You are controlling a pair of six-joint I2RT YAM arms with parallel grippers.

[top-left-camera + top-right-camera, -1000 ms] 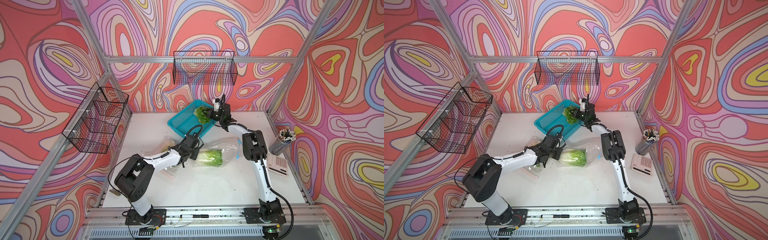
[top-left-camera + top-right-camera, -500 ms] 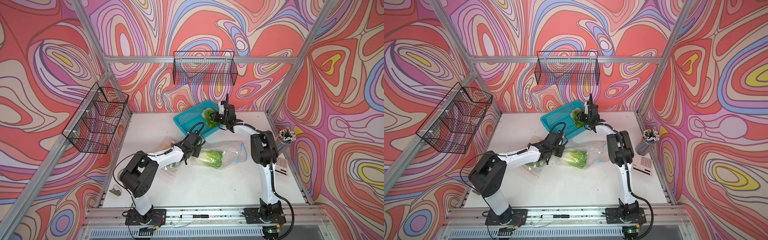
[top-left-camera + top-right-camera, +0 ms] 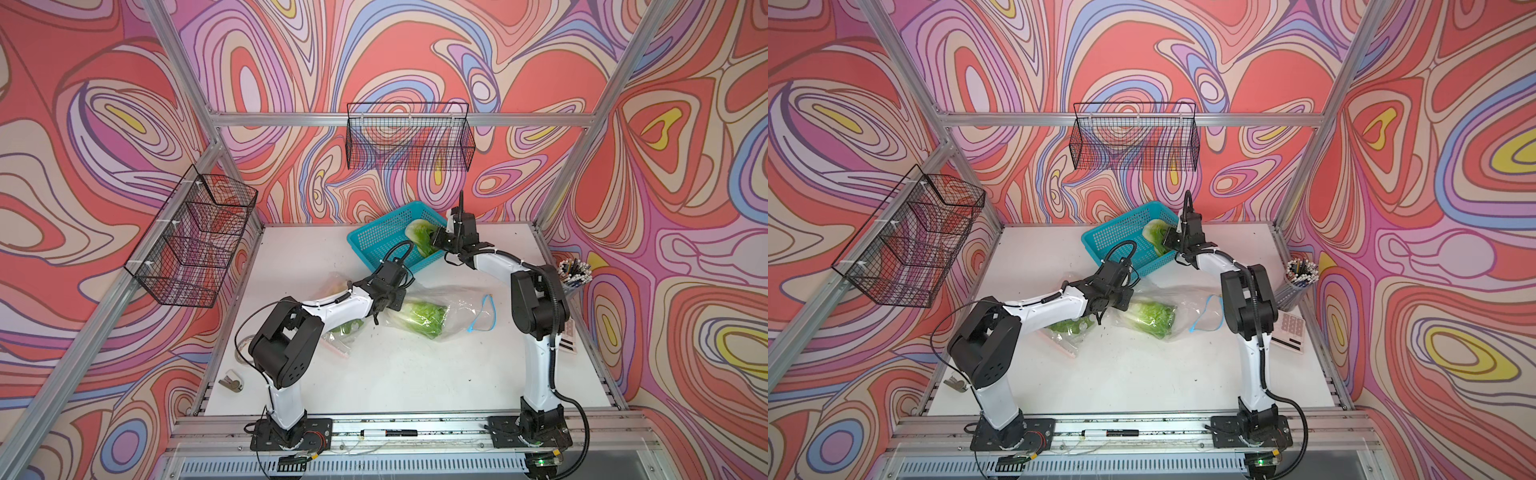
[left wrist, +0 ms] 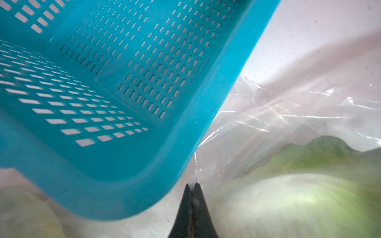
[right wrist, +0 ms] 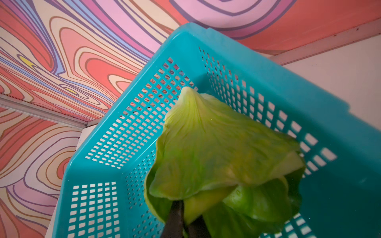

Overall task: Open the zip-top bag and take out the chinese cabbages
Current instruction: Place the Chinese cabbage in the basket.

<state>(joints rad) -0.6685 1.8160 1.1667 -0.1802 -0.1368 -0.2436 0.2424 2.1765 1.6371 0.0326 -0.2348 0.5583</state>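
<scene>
Change: the teal basket (image 3: 374,241) lies slightly further right than a second ago; the left arm reaches further forward.
Right gripper (image 5: 184,214): clamped on a leaf of the held cabbage (image 3: 419,237), which hangs over the basket's inside.
Left gripper (image 4: 193,187): pinched on the zip-top bag (image 3: 461,303) film.
Count: two cabbage heads, with the bagged cabbage (image 3: 424,318) inside that bag; also greens in a second bag (image 3: 343,332); two wire baskets (image 3: 409,137).

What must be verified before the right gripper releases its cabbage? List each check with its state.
1. right gripper shut on held cabbage: ok.
2. held cabbage over the teal basket: ok.
3. Basket floor directly beneath it free: cannot tell, hidden by the leaves.
4. left gripper shut on zip-top bag: ok.
5. Bag emptied: not ok, a second cabbage lies inside.
</scene>
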